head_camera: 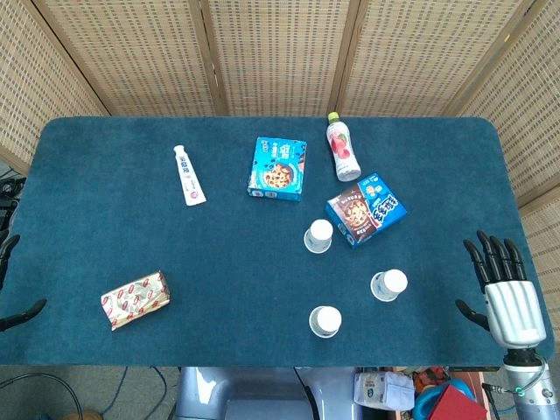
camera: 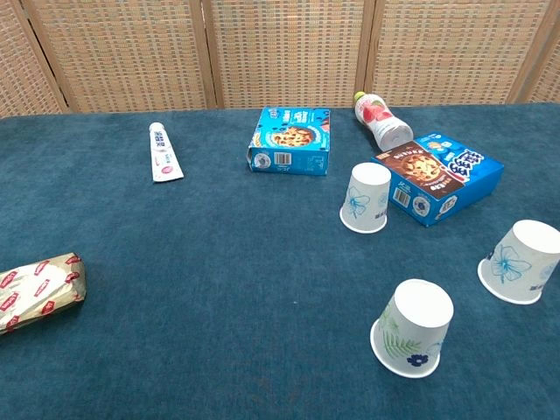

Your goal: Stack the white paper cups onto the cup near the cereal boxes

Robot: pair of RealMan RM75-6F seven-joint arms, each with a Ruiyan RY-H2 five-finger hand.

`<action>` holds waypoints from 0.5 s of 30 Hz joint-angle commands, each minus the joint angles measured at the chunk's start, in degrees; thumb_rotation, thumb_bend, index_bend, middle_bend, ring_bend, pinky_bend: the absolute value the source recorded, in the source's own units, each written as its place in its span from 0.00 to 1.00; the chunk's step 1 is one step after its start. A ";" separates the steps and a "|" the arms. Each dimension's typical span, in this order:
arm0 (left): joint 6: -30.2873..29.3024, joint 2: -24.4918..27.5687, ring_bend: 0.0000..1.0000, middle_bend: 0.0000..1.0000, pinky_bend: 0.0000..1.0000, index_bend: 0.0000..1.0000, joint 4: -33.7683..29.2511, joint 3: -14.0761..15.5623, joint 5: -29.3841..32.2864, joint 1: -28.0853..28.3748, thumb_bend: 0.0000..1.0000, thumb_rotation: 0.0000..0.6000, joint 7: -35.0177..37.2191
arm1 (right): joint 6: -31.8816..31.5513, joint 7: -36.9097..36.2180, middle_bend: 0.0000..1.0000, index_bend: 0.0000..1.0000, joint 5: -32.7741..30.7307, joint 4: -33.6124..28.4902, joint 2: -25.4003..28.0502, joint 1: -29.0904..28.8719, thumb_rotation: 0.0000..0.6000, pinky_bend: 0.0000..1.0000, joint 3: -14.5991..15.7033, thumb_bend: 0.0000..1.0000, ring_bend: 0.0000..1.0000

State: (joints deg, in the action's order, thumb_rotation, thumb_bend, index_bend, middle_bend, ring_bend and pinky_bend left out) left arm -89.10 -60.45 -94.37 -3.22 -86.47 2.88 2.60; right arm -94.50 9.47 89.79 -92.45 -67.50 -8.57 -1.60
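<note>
Three white paper cups stand upside down on the blue table. One cup is beside the tilted blue cereal box. A second cup is further front and right. The third cup is nearest the front edge. Another blue cereal box lies behind them. My right hand hovers open at the table's right edge, right of the second cup. Only dark fingertips of my left hand show at the left edge.
A pink drink bottle lies at the back by the boxes. A white toothpaste tube lies at the back left. A red-and-gold snack packet lies front left.
</note>
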 commanded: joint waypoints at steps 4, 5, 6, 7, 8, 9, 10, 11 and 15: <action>-0.02 -0.09 0.00 0.00 0.00 0.00 -0.09 0.20 -0.31 -0.03 0.17 1.00 -0.09 | 0.91 0.30 0.00 0.00 0.34 -0.17 -0.09 0.20 1.00 0.00 -0.16 0.00 0.00; -0.12 -0.09 0.00 0.00 0.00 0.00 -0.09 0.20 -0.36 -0.07 0.17 1.00 0.00 | 1.10 0.11 0.00 0.00 0.74 -0.36 -0.05 0.17 1.00 0.00 0.02 0.00 0.00; -0.26 -0.08 0.00 0.00 0.00 0.00 -0.09 0.18 -0.40 -0.12 0.17 1.00 0.10 | 1.48 -0.29 0.00 0.00 1.33 -0.66 0.04 0.04 1.00 0.00 0.32 0.00 0.00; -0.44 -0.09 0.00 0.00 0.00 0.00 -0.06 0.12 -0.44 -0.16 0.17 1.00 0.19 | 2.40 -1.26 0.00 0.00 2.45 -1.11 0.31 -0.39 1.00 0.00 0.88 0.00 0.00; -0.46 -0.11 0.00 0.00 0.00 0.00 -0.03 0.10 -0.46 -0.16 0.17 1.00 0.22 | 3.30 -2.15 0.00 0.00 3.41 -1.39 0.53 -0.93 1.00 0.00 1.27 0.00 0.00; -0.43 -0.13 0.00 0.00 0.00 0.00 -0.01 0.10 -0.49 -0.13 0.17 1.00 0.24 | 4.32 -3.13 0.00 0.00 4.41 -1.66 0.76 -1.57 1.00 0.00 1.66 0.00 0.00; -0.33 -0.16 0.00 0.00 0.00 0.00 0.03 0.10 -0.52 -0.06 0.17 1.00 0.25 | 5.62 -4.36 0.00 0.00 5.64 -2.00 1.03 -2.40 1.00 0.00 2.18 0.00 0.00; -0.16 -0.19 0.00 0.00 0.00 0.00 0.08 0.11 -0.54 0.03 0.17 1.00 0.23 | 7.92 -6.62 0.01 0.00 7.61 -2.62 1.59 -3.87 1.00 0.00 3.08 0.00 0.00; 0.11 -0.23 0.00 0.00 0.00 0.00 0.00 0.00 -0.51 0.27 0.17 1.00 -0.16 | 16.08 -12.38 0.11 0.04 12.18 -4.68 2.91 -8.98 1.00 0.09 5.40 0.00 0.03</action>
State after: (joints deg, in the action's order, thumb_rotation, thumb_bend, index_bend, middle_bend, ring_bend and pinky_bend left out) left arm -89.00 -60.68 -94.35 -3.20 -86.99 3.13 2.46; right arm -83.87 1.25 98.38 -95.38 -65.81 -13.68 1.76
